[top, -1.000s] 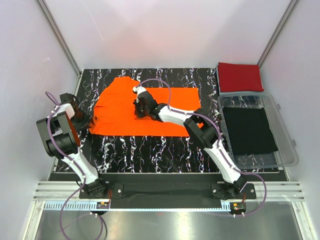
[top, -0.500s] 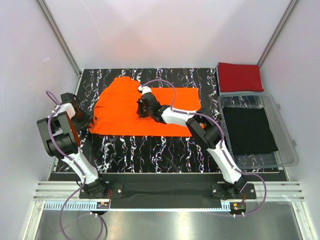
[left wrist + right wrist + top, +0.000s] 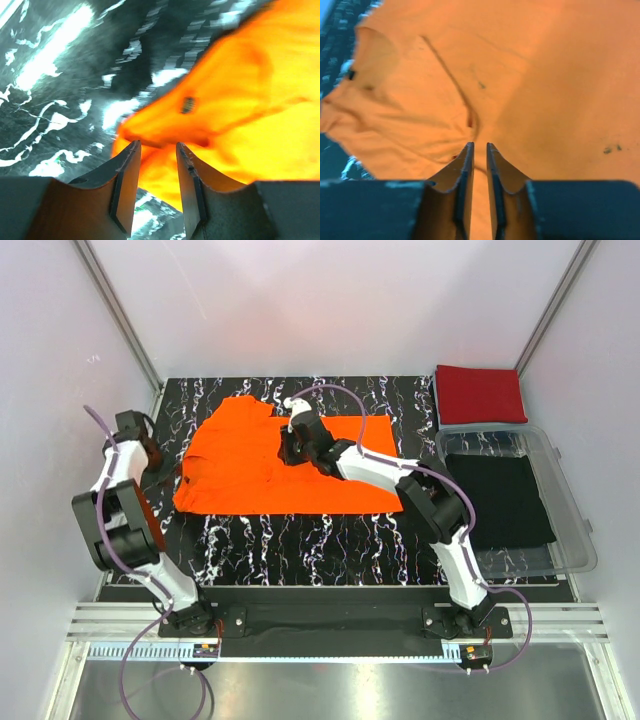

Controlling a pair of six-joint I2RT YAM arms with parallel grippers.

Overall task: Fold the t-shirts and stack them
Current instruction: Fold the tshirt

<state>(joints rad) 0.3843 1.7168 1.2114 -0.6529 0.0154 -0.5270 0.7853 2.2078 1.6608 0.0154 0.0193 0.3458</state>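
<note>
Orange cloth covers the middle of the table [image 3: 300, 530] in the view from above. The orange tee [image 3: 250, 480] lies spread flat with its long axis running left to right. The red tee [image 3: 480, 393] sits folded in the far right corner, just behind a bin [image 3: 575, 500] with dark cloth in it. My right claw [image 3: 290, 450] is low over the far middle of the orange tee. My left claw [image 3: 160, 465] is at its left edge, by the collar. So the left arm is nearer the left end, and the right arm is nearer everything else.

From the left wrist, my fingers [image 3: 127, 185] stand partly open with a plain gap and clamp nothing. A bunched corner of orange lies just ahead of the tips, and the cloth runs off to the right.

From the right wrist, my fingers [image 3: 462, 175] are only a narrow slit apart above the tee. Creases gather toward the tips, and I cannot tell whether a pinch of cloth is caught there.

I judge that a fold across the long axis needs edges. My left claw has one in front of it, while my right is mid-cloth.
</note>
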